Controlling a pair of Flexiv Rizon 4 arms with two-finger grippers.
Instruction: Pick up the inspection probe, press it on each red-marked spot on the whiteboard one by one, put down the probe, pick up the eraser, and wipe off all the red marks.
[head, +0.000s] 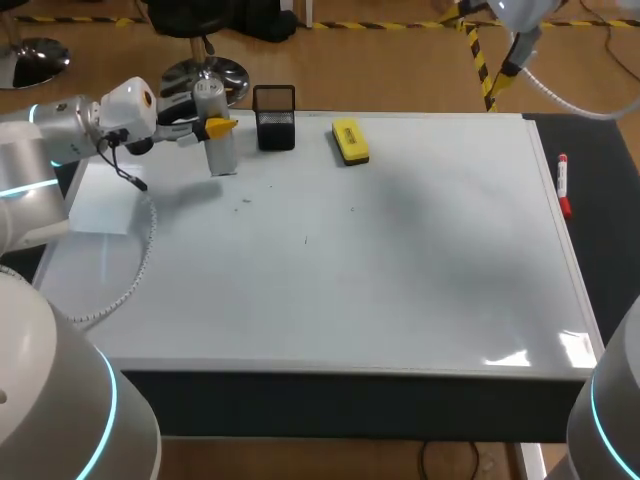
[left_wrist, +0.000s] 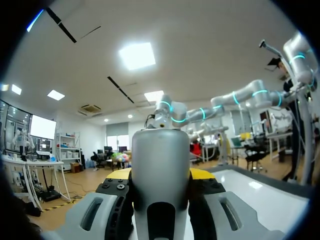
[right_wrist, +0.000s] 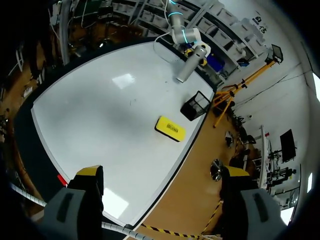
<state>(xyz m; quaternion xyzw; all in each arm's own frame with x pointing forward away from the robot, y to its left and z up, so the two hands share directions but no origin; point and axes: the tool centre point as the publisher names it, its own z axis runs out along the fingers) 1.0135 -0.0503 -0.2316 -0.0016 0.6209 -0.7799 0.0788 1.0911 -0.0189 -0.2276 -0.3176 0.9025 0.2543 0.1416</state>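
on the whiteboard (head: 400, 290) no red mark can be made out from the near edge to the far one. only a few faint dark specks are seen about its middle, so a spot could be missed, or a speck mistaken for one. a red marker (head: 563, 185) is laid on the dark strip just beside the board's right edge, and a bright patch of reflected light is seen on the board's left part.

further back, near the far left corner, the inspection probe (head: 222, 155) is held upright, clamped between the fingers of the left gripper (head: 218, 128). whether its lower end is touching the board cannot be told. if it were pressed hard or off the vertical, it could slip in the fingers or skid on the smooth surface. a black mesh holder (head: 275, 120) is stood just beside it and could be knocked by a sideways sweep. the yellow eraser (head: 350, 140) is laid to the holder's right, near the far edge.

the right gripper (right_wrist: 162, 172) is hung high above the far right corner, its fingers wide apart with nothing between them.

a dark label is borne on the eraser, but no writing can be read anywhere.
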